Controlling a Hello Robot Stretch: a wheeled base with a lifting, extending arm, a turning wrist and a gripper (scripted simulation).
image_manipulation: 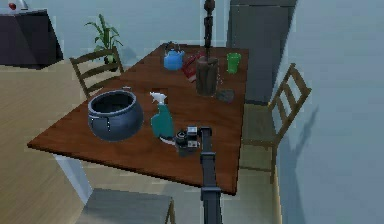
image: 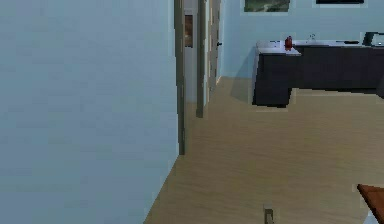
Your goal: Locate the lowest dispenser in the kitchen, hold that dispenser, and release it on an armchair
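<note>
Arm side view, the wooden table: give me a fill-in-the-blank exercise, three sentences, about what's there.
1. In the picture, the dark pot stands to the ____ of the spray bottle.
2. The small thing at the far end of the table, right of the tall brown vase, is ____ in colour.
3. The robot's dark arm rises from the picture's ____ edge.

Missing words: left; green; bottom.

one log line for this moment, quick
hand near spray bottle on table | holding: cannot tell | pot on same table | counter ahead
</note>
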